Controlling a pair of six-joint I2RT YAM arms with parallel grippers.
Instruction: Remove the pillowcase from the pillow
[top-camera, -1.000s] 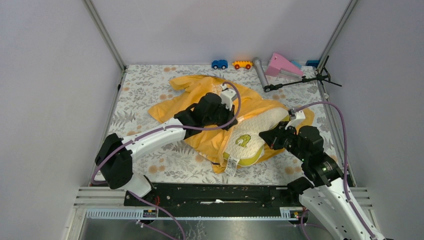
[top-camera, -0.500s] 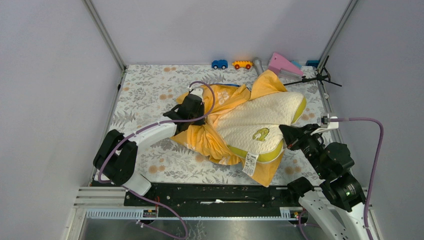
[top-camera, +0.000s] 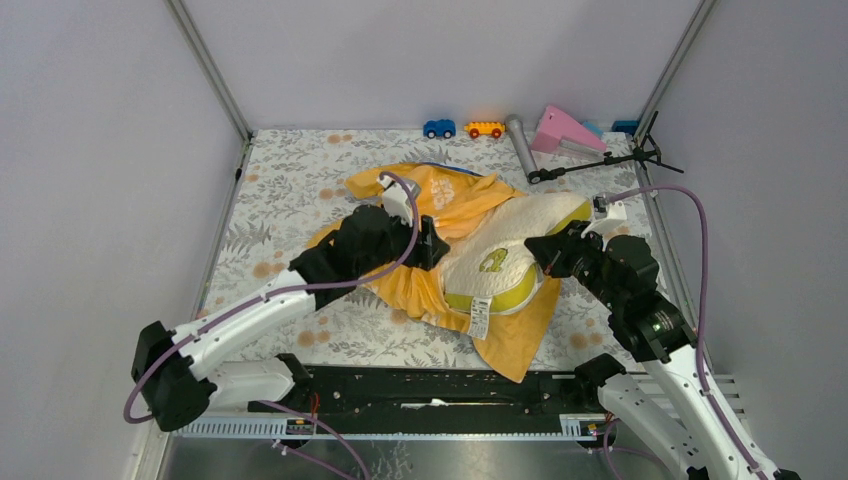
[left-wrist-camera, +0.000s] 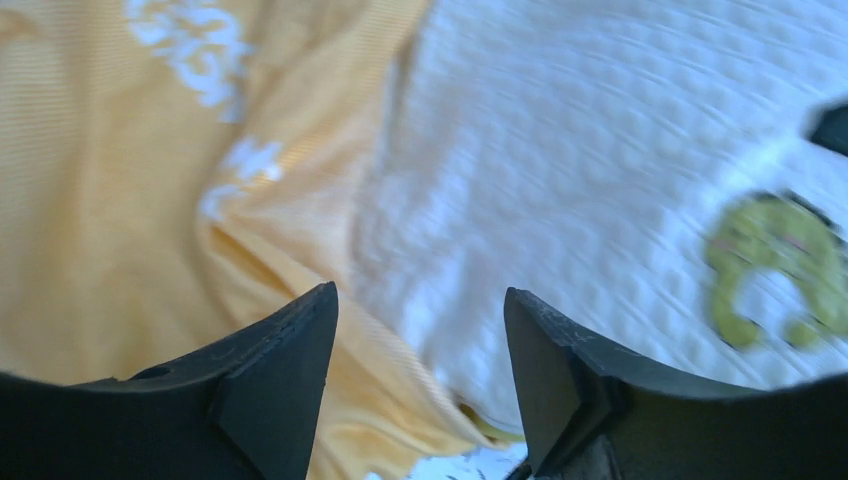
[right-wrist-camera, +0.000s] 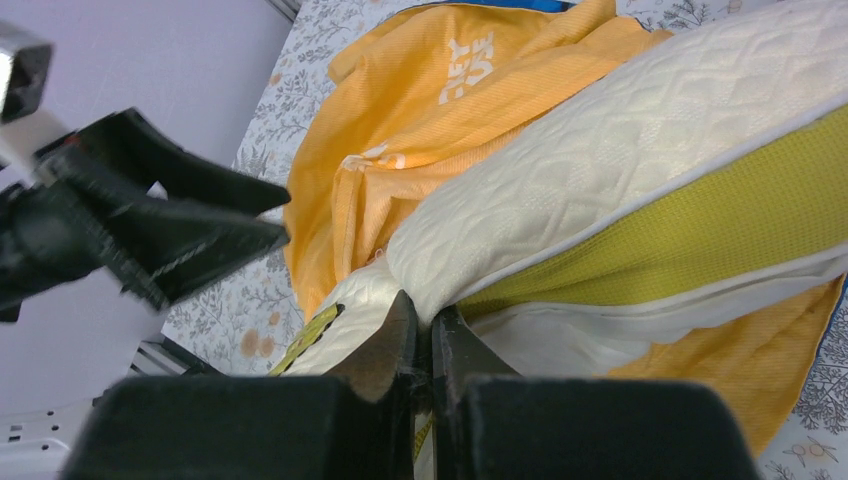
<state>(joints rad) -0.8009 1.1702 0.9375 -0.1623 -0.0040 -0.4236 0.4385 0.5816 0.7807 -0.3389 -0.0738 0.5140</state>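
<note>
The cream quilted pillow (top-camera: 520, 228) lies tilted at the table's middle, its green logo (top-camera: 490, 260) and yellow-green side band (top-camera: 495, 300) facing me. The orange pillowcase (top-camera: 450, 195) is bunched behind and left of it, and a flap (top-camera: 515, 340) runs under its near end. My right gripper (top-camera: 543, 256) is shut on the pillow's cream edge (right-wrist-camera: 470, 250), at the seam above the band. Just left of the pillow hovers my left gripper (top-camera: 433, 244), open. Between its fingers (left-wrist-camera: 285, 385) show pillowcase (left-wrist-camera: 120, 200) and pillow (left-wrist-camera: 600, 150); nothing is held.
Along the back edge stand a blue toy car (top-camera: 439, 128), a yellow toy car (top-camera: 485, 128), a grey cylinder (top-camera: 520, 146), a pink wedge (top-camera: 563, 130) and a black tripod (top-camera: 600, 162). Metal frame posts and walls close in both sides.
</note>
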